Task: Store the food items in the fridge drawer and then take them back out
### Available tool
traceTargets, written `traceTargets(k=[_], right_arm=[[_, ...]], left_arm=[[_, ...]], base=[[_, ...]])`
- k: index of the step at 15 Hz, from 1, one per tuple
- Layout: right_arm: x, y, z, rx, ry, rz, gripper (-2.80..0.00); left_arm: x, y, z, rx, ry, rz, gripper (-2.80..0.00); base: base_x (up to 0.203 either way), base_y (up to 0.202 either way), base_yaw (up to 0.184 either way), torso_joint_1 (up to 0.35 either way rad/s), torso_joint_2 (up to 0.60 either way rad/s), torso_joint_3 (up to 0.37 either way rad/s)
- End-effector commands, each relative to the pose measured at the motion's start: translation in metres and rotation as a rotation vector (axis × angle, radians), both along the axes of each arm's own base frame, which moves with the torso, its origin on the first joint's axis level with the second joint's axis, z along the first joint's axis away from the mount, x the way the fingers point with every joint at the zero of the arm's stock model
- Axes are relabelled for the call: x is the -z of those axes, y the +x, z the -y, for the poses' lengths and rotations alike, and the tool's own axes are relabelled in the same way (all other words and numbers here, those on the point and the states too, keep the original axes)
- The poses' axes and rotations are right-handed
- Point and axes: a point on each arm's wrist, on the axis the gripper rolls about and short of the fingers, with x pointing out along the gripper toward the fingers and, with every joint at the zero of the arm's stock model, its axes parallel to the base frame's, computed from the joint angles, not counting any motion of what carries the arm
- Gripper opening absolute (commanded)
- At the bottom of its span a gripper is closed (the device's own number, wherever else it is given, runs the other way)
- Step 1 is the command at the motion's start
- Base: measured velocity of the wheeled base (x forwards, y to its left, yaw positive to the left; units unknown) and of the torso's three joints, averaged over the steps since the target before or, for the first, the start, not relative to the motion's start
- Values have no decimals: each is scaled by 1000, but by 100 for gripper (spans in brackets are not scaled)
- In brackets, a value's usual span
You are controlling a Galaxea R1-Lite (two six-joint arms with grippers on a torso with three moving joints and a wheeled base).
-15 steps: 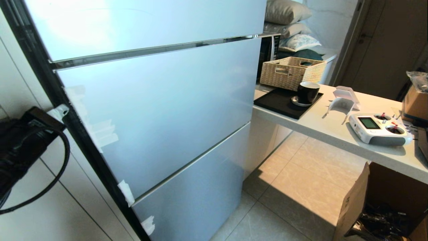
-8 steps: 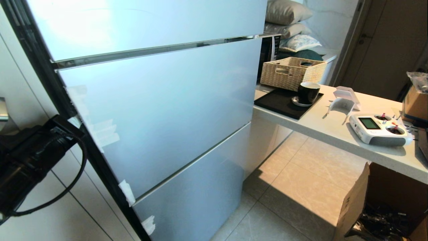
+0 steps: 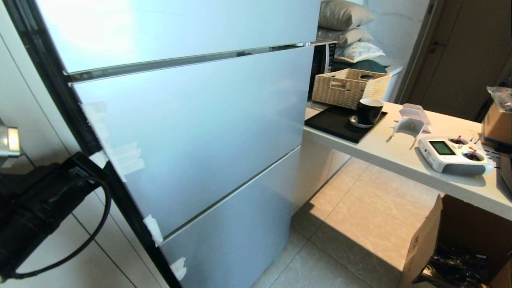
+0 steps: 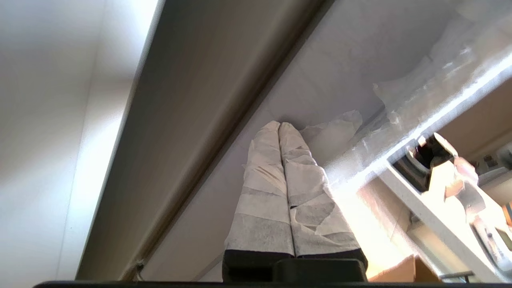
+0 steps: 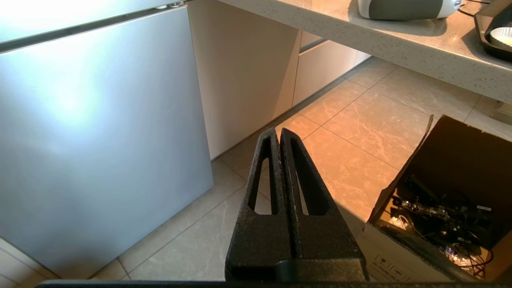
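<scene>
The fridge (image 3: 200, 132) stands shut, its pale-blue glass panels stacked one over another. The fridge drawer is hidden behind them, and the food items are out of view. My left arm (image 3: 44, 200) reaches in from the left to the fridge's dark side edge. In the left wrist view my left gripper (image 4: 279, 125) is shut with nothing in it; its tape-wrapped fingertips rest at the door panel (image 4: 320, 80), next to a scrap of white tape (image 4: 336, 128). My right gripper (image 5: 279, 131) hangs shut and empty over the floor tiles, beside the bottom panel (image 5: 100, 140).
To the right of the fridge, a white counter (image 3: 400, 156) holds a wicker basket (image 3: 350, 86), a black tray (image 3: 340, 122) with a black cup (image 3: 369, 111), and a white remote controller (image 3: 454, 154). An open cardboard box (image 3: 452, 240) stands on the floor below.
My left arm has moved right and down in the head view, closing on the fridge's dark left edge. The right arm has kept still.
</scene>
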Motion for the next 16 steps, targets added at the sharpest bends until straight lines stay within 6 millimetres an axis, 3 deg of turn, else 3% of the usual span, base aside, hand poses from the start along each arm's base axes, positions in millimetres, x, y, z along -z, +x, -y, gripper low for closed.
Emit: traceTargets(k=[1,9,14,16], right_arm=[[0,0,0,0,0,-1,-280],[0,0,0,0,0,-1,-280],[0,0,0,0,0,-1,-280],[0,0,0,0,0,-1,-280]], left_arm=[[-8,-11,1,18,-12,45,-280],[0,-37,7,109,2,44,-280],[16,-59,18,363,4,5,-280],[14,-78,17,527,-62,27,-280]], base=[[0,0,0,0,0,0],[0,0,0,0,0,0],[0,0,0,0,0,0],[0,0,0,0,0,0]])
